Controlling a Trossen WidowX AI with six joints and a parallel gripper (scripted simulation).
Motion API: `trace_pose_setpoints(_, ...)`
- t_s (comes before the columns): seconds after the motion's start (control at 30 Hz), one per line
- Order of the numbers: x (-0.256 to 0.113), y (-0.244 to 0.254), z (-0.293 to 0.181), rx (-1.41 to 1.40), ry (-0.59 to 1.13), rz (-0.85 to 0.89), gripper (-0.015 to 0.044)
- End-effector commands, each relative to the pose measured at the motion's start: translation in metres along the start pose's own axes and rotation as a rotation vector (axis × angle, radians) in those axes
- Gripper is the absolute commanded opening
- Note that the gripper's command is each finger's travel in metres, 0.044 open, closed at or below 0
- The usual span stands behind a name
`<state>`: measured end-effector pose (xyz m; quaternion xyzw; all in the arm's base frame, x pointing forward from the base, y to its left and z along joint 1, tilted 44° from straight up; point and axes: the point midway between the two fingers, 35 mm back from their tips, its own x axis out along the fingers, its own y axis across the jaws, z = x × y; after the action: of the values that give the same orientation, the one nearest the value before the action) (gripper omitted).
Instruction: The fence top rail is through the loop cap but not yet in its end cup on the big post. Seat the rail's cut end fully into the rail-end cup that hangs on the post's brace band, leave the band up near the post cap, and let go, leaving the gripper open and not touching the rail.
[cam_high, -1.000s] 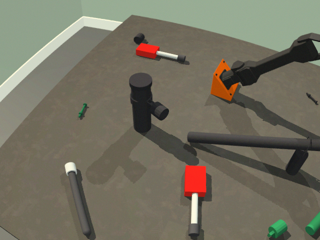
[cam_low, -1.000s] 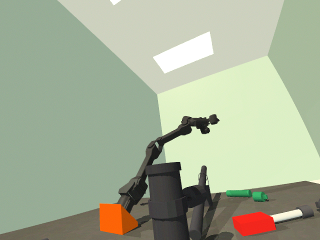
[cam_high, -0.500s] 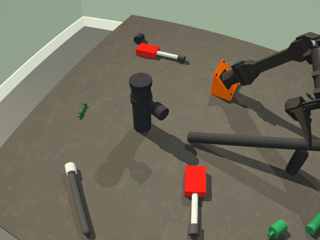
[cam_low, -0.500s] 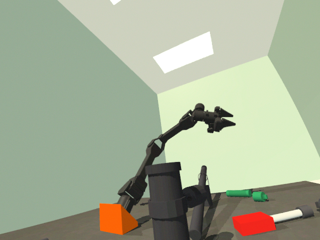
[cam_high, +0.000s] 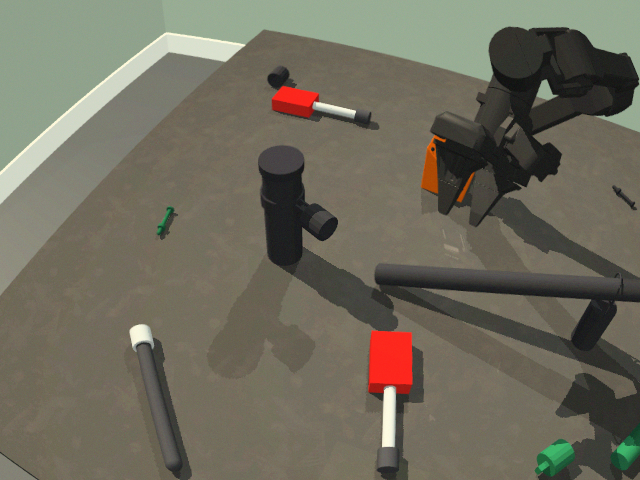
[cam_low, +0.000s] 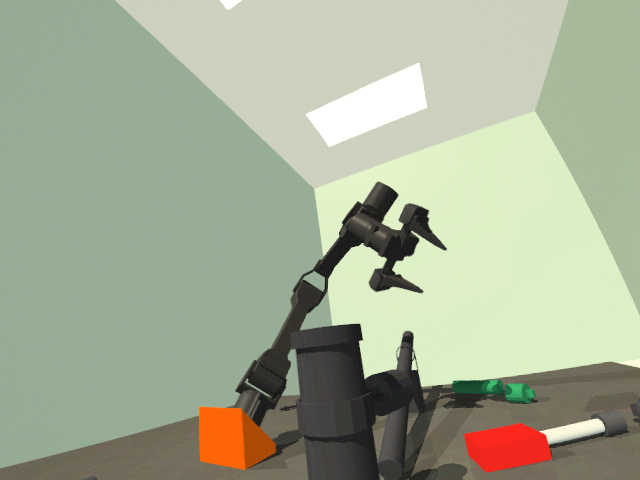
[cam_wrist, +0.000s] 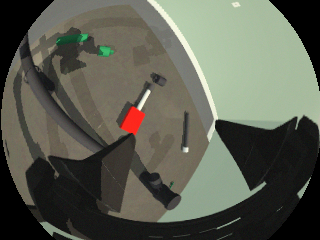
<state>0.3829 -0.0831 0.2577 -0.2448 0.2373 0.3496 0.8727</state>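
Note:
The big black post (cam_high: 283, 240) (cam_low: 336, 369) stands upright. Its brace band (cam_low: 336, 418) sits below the post cap (cam_high: 281, 161) (cam_low: 326, 336). The rail-end cup (cam_high: 321, 224) (cam_wrist: 155, 180) hangs at the band's side. The dark grey rail (cam_high: 491, 281) (cam_low: 395, 439) (cam_wrist: 57, 111) slopes; its cut end is outside the cup, lower, at or near the table. The rail's other part passes through the wire loop on the short leaning post (cam_high: 593, 326) (cam_wrist: 46, 80). My gripper (cam_high: 459, 217) (cam_low: 434, 270) (cam_wrist: 175, 130) is open and empty, above the rail and apart from it.
Red blocks with white rods (cam_high: 391, 359) (cam_high: 295, 101) lie in front and at the back. An orange block (cam_high: 430, 170) (cam_low: 222, 436) is behind the gripper in the top view. A white-ended dark rod (cam_high: 157, 403) lies front left, green parts (cam_high: 555, 458) (cam_low: 518, 392) front right.

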Motion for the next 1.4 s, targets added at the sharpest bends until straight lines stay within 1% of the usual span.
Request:
trace_pose_setpoints(0.0, -0.012, 0.043, -0.05, 0.501, 0.037, 0.153, 0.044)
trace_pose_setpoints(0.1, -0.026, 0.075, -0.073, 0.885, 0.053, 0.254, 0.044)
trace_pose_setpoints(0.17, -0.033, 0.087, -0.079, 1.044, 0.054, 0.295, 0.044)
trace_pose_setpoints(0.63, -0.033, 0.089, -0.079, 1.064, 0.054, 0.3, 0.044)
trace_pose_setpoints(0.7, -0.031, 0.086, -0.085, 1.008, 0.056, 0.291, 0.044)
trace_pose_setpoints(0.77, -0.024, 0.079, -0.098, 0.888, 0.062, 0.274, 0.044)
trace_pose_setpoints(1.07, 0.022, 0.031, -0.2, 0.0, 0.148, 0.198, 0.044)
trace_pose_setpoints(1.13, 0.025, 0.028, -0.207, -0.063, 0.156, 0.197, 0.044)
trace_pose_setpoints(1.37, 0.025, 0.028, -0.207, -0.063, 0.156, 0.197, 0.044)
